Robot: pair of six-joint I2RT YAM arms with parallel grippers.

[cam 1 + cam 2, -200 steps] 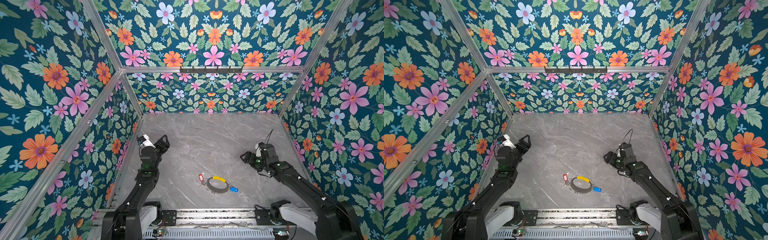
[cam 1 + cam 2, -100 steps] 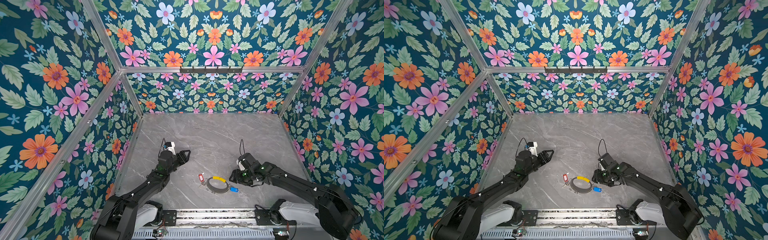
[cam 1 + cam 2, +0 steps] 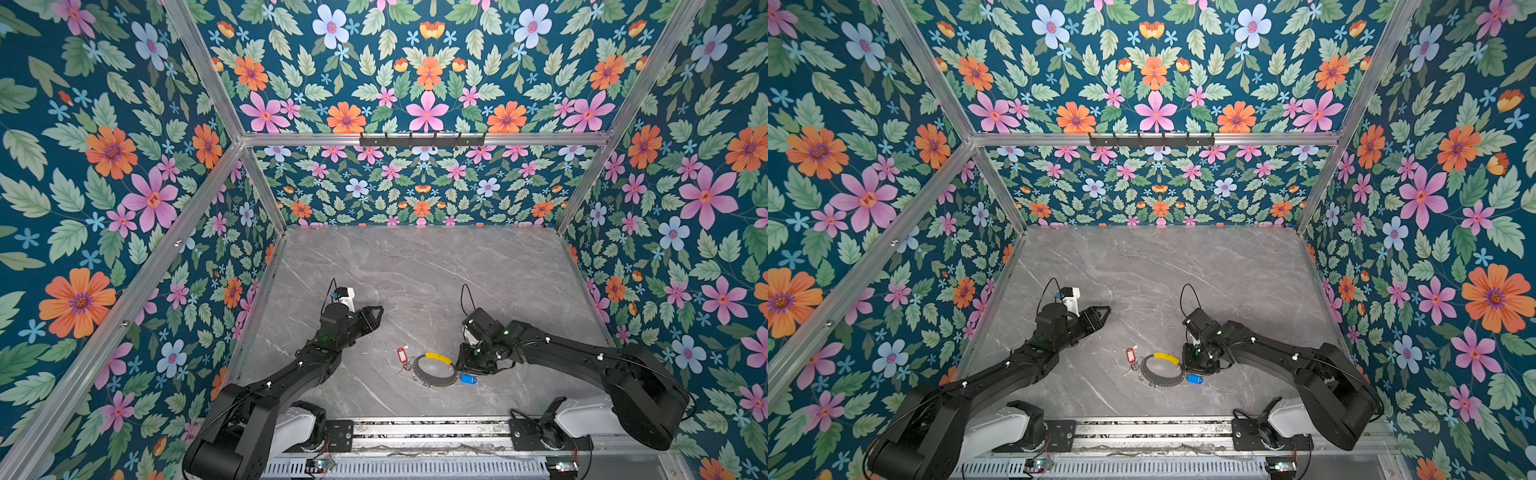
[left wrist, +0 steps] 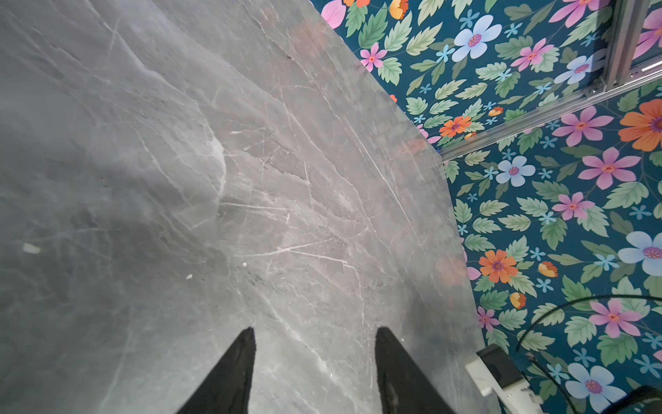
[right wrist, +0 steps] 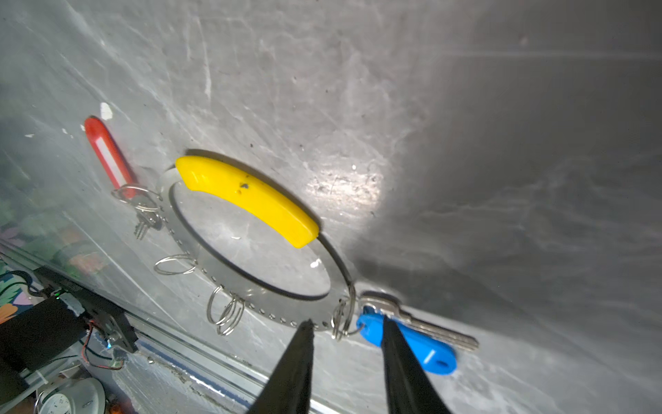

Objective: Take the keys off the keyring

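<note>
Two keys (image 5: 437, 331) on keyring (image 5: 250, 195), spare split rings (image 5: 225, 312) between; right pincer (image 5: 347, 322) at rim

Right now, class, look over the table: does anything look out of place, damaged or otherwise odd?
Nothing is damaged or spilled. The keyring lies flat on the table, red-tagged key and blue-tagged key both attached. The only oddity: small white flecks on the surface beside the red tag.
</note>
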